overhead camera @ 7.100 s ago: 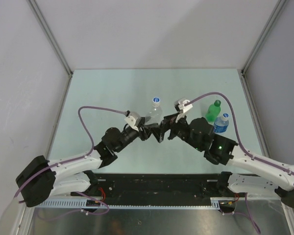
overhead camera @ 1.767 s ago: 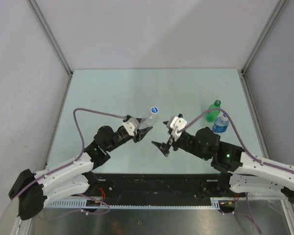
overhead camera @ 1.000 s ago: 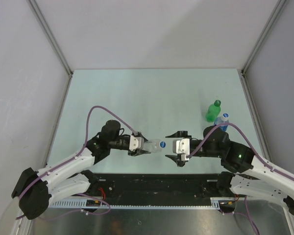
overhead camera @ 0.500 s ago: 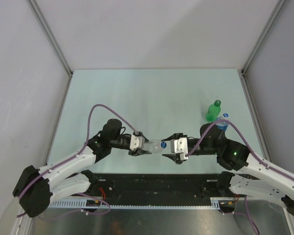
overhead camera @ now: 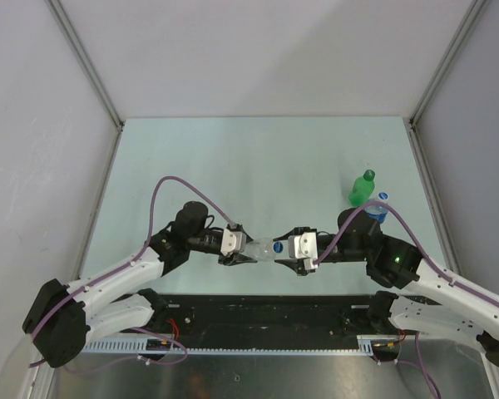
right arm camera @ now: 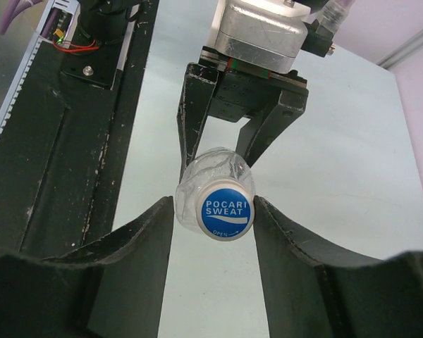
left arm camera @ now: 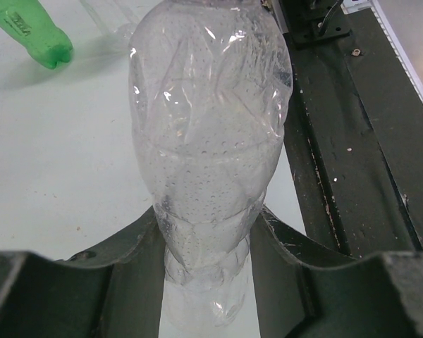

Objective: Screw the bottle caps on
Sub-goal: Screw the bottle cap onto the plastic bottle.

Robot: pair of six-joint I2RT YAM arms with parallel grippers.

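Bottle cap (right arm camera: 225, 211), blue-topped and printed POCARI SWEAT, sits on the neck of the clear bottle (left arm camera: 210, 127) and lies right between the two fingers of the right claw (right arm camera: 215, 211). Those fingers stand partly spread, one on each side of the cap. In the right wrist view the right-hand finger looks to be touching the cap's rim, while a sliver of the bottle's shoulder shows between the cap and the other finger. Whether this claw truly grips the cap cannot be told.

Straight ahead of the right claw, facing it, is the left claw (left arm camera: 206, 218). It is closed about halfway onto the bottle's lower body, a finger against each side, and holds the bottle tilted over the table (overhead camera: 233, 158), cap end pointing away from itself. The two claws meet tip to tip near the table's near edge.

Behind the right claw, well apart from its fingers and close by its arm, stands the green bottle (overhead camera: 362, 189). Just beside it is the blue-labelled bottle (overhead camera: 376, 212), partly hidden by the arm.
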